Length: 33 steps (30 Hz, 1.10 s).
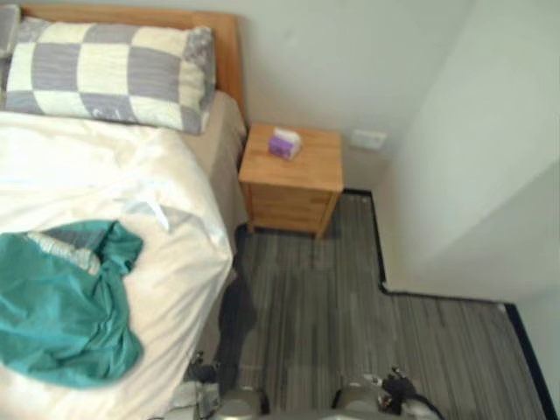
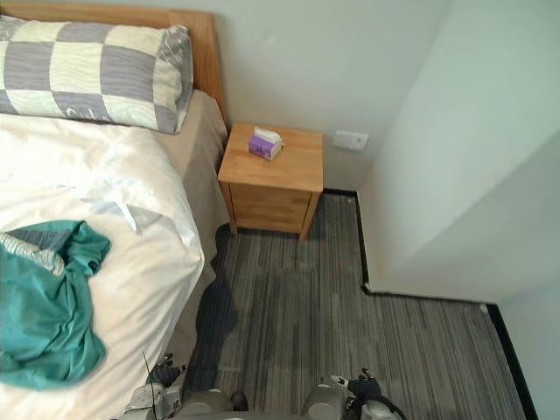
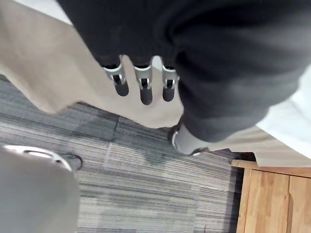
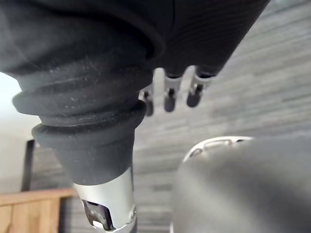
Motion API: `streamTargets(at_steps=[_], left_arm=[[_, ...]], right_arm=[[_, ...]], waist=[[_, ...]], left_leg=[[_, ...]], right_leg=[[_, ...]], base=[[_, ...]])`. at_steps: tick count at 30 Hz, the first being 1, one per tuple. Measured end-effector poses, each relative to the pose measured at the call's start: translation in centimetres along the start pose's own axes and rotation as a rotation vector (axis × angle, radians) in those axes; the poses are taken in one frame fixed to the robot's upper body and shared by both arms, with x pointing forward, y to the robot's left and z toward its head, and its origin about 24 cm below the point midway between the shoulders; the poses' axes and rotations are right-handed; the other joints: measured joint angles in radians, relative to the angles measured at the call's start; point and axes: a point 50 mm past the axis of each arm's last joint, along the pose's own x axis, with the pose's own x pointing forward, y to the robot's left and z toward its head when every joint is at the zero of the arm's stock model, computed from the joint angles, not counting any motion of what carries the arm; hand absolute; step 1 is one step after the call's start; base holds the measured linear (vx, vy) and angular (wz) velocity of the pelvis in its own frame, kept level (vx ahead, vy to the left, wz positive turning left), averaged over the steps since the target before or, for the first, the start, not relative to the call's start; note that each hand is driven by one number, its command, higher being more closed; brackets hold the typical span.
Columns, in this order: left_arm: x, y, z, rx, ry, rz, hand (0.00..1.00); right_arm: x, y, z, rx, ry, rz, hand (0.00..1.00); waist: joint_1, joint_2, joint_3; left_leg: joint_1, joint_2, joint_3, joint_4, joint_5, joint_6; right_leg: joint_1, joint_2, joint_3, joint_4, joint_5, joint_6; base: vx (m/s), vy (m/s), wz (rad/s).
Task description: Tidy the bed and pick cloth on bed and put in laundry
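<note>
Teal cloth (image 1: pixel 61 306) lies crumpled on white bed (image 1: pixel 114 166), near floor-side edge, well apart from pillow (image 1: pixel 105 70). Looks light, soft, limp; likely sags and trails when lifted. Best hold: raised bunched fold at pillow-side end. Heap runs roughly head-to-foot along bed, no clear pointing end. Left hand (image 3: pixel 146 90) and right hand (image 4: pixel 170 99) hang low, fingers straight, holding nothing.

Scene is viewed steeply downward from the head pair; bed (image 1: pixel 166 175) at frame left and nightstand (image 1: pixel 291 171) at upper centre are shared. Wrist views are aimed along left hand (image 3: pixel 145 90) and right hand (image 4: pixel 170 97), very near, toward striped floor (image 3: pixel 160 194).
</note>
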Motion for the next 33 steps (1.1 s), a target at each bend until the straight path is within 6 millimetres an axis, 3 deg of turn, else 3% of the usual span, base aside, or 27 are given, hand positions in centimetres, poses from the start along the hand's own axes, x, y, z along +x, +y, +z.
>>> streamTargets(at_steps=[3, 4, 5, 6, 7, 8, 9, 10, 11, 12, 13, 14, 16, 18, 19, 20, 21, 22, 23, 26, 28, 30, 31, 32, 33], left_arm=[[-0.1, -0.2, -0.4, -0.013, 0.011, -0.005, 0.0], [-0.1, -0.4, -0.5, -0.016, 0.015, -0.007, 0.0], [-0.2, -0.4, -0.5, -0.018, 0.013, -0.009, 0.0], [-0.2, -0.4, -0.5, -0.018, 0.014, -0.007, 0.0], [-0.1, -0.1, -0.5, -0.019, 0.014, 0.0, 0.0], [-0.2, -1.3, -0.7, -0.035, 0.029, -0.028, 0.0], [-0.3, -1.9, -0.7, -0.046, 0.026, -0.04, 0.0], [-0.4, -2.3, -0.8, -0.043, 0.025, -0.047, 0.0], [-0.4, -2.3, -1.0, -0.034, 0.028, -0.047, 0.0], [-0.5, -1.6, -1.7, -0.031, 0.042, -0.033, 0.0], [-0.5, -1.8, -1.7, -0.039, 0.043, -0.031, 0.0], [-0.5, -1.9, -1.7, -0.048, 0.045, -0.034, 0.0], [-0.6, -2.1, -1.7, -0.058, 0.044, -0.033, 0.0], [-0.5, -2.0, -1.5, -0.058, 0.035, -0.03, 0.0], [-0.5, -2.0, -1.4, -0.057, 0.03, -0.02, 0.0], [-0.5, -1.8, -1.3, -0.057, 0.023, -0.014, 0.0], [-0.5, -1.7, -1.1, -0.056, 0.016, -0.01, 0.0], [-0.5, -1.8, -0.8, -0.058, 0.002, -0.013, 0.0], [-0.5, -2.0, -0.7, -0.055, -0.004, -0.019, 0.0], [-0.5, -2.1, -0.6, -0.046, -0.01, -0.025, 0.0], [-0.5, -2.1, -0.8, -0.047, -0.004, -0.027, 0.0], [-0.4, -1.3, -0.6, -0.036, -0.008, -0.012, 0.0], [-0.4, -1.3, -0.7, -0.036, -0.007, -0.012, 0.0], [-0.4, -1.3, -0.8, -0.034, 0.0, -0.014, 0.0], [-0.4, -1.2, -1.0, -0.024, 0.014, -0.016, 0.0]], right_arm=[[0.0, -0.5, 0.2, 0.018, -0.009, -0.019, 0.0], [0.0, -0.6, 0.3, 0.023, -0.014, -0.021, 0.0], [-0.1, -0.7, -0.1, 0.024, -0.004, -0.026, 0.0], [-0.1, -0.7, -0.3, 0.027, 0.0, -0.026, 0.0], [-0.2, -0.5, -0.5, 0.045, 0.005, -0.024, 0.0], [0.1, -1.5, 0.4, 0.062, -0.012, -0.051, 0.0], [0.1, -1.9, 0.5, 0.076, -0.018, -0.064, 0.0], [0.1, -2.1, 0.4, 0.084, -0.018, -0.071, 0.0], [0.0, -2.2, 0.2, 0.08, -0.019, -0.069, 0.0], [-0.3, -1.3, -0.4, 0.044, -0.011, -0.038, 0.0], [-0.2, -1.3, -0.4, 0.04, -0.007, -0.035, 0.0], [-0.2, -1.5, -0.6, 0.034, 0.0, -0.041, 0.0], [-0.1, -1.7, -0.3, 0.015, -0.005, -0.043, 0.0], [-0.1, -1.7, -0.6, 0.002, 0.009, -0.045, 0.0], [-0.2, -1.8, -1.0, 0.001, 0.019, -0.049, 0.0], [-0.4, -1.9, -1.7, -0.005, 0.038, -0.049, 0.0], [-0.5, -2.0, -2.0, -0.012, 0.044, -0.049, 0.0], [-0.5, -2.4, -2.2, -0.024, 0.049, -0.056, 0.0], [-0.4, -2.3, -1.8, -0.027, 0.036, -0.052, 0.0], [-0.3, -1.9, -1.4, -0.012, 0.029, -0.047, 0.0], [-0.4, -2.2, -1.7, 0.017, 0.041, -0.063, 0.0], [-0.5, -1.7, -2.2, 0.055, 0.058, -0.061, 0.0], [-0.5, -1.7, -2.2, 0.056, 0.06, -0.06, 0.0], [-0.6, -1.4, -2.5, 0.067, 0.067, -0.053, 0.0], [-0.6, -1.7, -2.7, 0.072, 0.07, -0.062, 0.0]], waist=[[-0.022, 0.02, 0.009], [-0.027, 0.025, 0.011], [-0.027, 0.02, 0.008], [-0.026, 0.015, 0.006], [-0.026, 0.017, 0.01], [-0.024, 0.075, 0.019], [-0.028, 0.079, 0.03], [-0.035, 0.087, 0.033], [-0.05, 0.081, 0.027], [-0.054, 0.05, -0.008], [-0.054, 0.048, -0.009], [-0.049, 0.074, -0.027], [-0.049, 0.081, -0.03], [-0.051, 0.086, -0.028], [-0.057, 0.084, -0.023], [-0.06, 0.063, -0.016], [-0.06, 0.058, -0.015], [-0.054, 0.063, -0.016], [-0.051, 0.068, -0.016], [-0.049, 0.068, -0.018], [-0.047, 0.072, -0.021], [-0.047, 0.037, -0.021], [-0.048, 0.036, -0.021], [-0.048, 0.033, -0.022], [-0.05, 0.033, -0.025]], left_leg=[[0.034, 0.038, -0.078, -0.001, 0.008, -0.024], [0.039, 0.052, -0.108, -0.001, 0.004, -0.044], [0.047, 0.063, -0.149, 0.002, -0.016, -0.083], [0.051, 0.067, -0.165, 0.002, -0.03, -0.105], [0.068, 0.088, -0.196, -0.002, -0.05, -0.135], [0.066, 0.128, -0.211, -0.007, -0.045, -0.163], [0.072, 0.129, -0.217, -0.019, -0.008, -0.189], [0.084, 0.152, -0.22, -0.01, 0.012, -0.197], [0.094, 0.163, -0.246, -0.009, 0.031, -0.195], [0.084, 0.157, -0.289, -0.015, 0.036, -0.2], [0.081, 0.181, -0.309, -0.014, 0.03, -0.208], [0.044, 0.211, -0.328, 0.001, 0.042, -0.214], [-0.031, 0.233, -0.356, 0.047, 0.08, -0.226], [-0.094, 0.24, -0.349, 0.104, 0.148, -0.242], [-0.127, 0.247, -0.296, 0.137, 0.218, -0.245], [-0.152, 0.262, -0.167, 0.166, 0.279, -0.223], [-0.167, 0.273, -0.066, 0.198, 0.274, -0.209], [-0.198, 0.29, 0.106, 0.253, 0.239, -0.168], [-0.221, 0.277, 0.239, 0.271, 0.208, -0.157], [-0.231, 0.22, 0.463, 0.186, 0.171, -0.115], [-0.202, 0.169, 0.451, 0.074, 0.152, -0.074], [-0.168, 0.079, 0.361, -0.058, 0.199, -0.044], [-0.165, 0.074, 0.353, -0.065, 0.201, -0.042], [-0.139, 0.053, 0.319, -0.101, 0.207, -0.036], [-0.105, 0.035, 0.269, -0.14, 0.206, -0.034]], right_leg=[[-0.068, 0.073, 0.016, -0.366, 0.014, -0.014], [-0.082, 0.102, 0.078, -0.504, 0.071, -0.015], [-0.088, 0.111, 0.178, -0.72, 0.204, -0.011], [-0.077, 0.107, 0.206, -0.782, 0.275, 0.0], [-0.048, 0.115, 0.201, -0.806, 0.417, -0.033], [-0.033, 0.142, 0.161, -0.755, 0.367, -0.026], [-0.053, 0.126, 0.156, -0.637, 0.304, -0.033], [-0.079, 0.123, 0.227, -0.477, 0.244, -0.038], [-0.114, 0.127, 0.275, -0.373, 0.158, -0.016], [-0.107, 0.118, 0.324, -0.403, 0.099, -0.012], [-0.102, 0.124, 0.291, -0.386, 0.091, -0.011], [-0.101, 0.137, 0.25, -0.39, 0.078, -0.02], [-0.092, 0.141, 0.181, -0.403, 0.061, -0.041], [-0.039, 0.133, 0.112, -0.456, 0.064, -0.053], [0.048, 0.116, 0.033, -0.525, 0.073, -0.066], [0.131, 0.097, -0.049, -0.589, 0.077, -0.065], [0.172, 0.085, -0.097, -0.612, 0.077, -0.065], [0.221, 0.076, -0.17, -0.642, 0.08, -0.068], [0.249, 0.068, -0.229, -0.66, 0.081, -0.067], [0.306, 0.07, -0.364, -0.68, 0.084, -0.06], [0.335, 0.078, -0.409, -0.69, 0.089, -0.045], [0.361, 0.027, -0.464, -0.618, 0.089, -0.029], [0.36, 0.02, -0.466, -0.603, 0.09, -0.027], [0.348, -0.025, -0.452, -0.489, 0.107, -0.001], [0.295, -0.078, -0.35, -0.31, 0.164, 0.002]], base=[[0.41, -0.243, 0.86], [0.44, -0.371, 1.12], [0.45, -0.412, 1.17], [0.53, -0.567, 1.24], [0.41, -0.473, 0.96], [0.39, -0.445, 1.11], [0.32, -0.322, 1.12], [0.28, -0.257, 1.31], [0.27, -0.311, 1.58], [0.21, -0.272, 1.32], [0.19, -0.279, 1.17], [0.19, -0.303, 0.9], [0.16, -0.315, 0.89], [0.15, -0.237, 1.02], [0.18, -0.204, 1.73], [0.17, -0.18, 1.91], [0.13, -0.17, 1.89], [0.09, -0.103, 1.68], [0.09, -0.064, 1.64], [0.09, 0.031, 1.5], [0.13, 0.086, 1.43], [0.16, 0.122, 1.36], [0.15, 0.096, 1.04], [0.19, 0.09, 0.83], [0.16, 0.071, 0.8]])
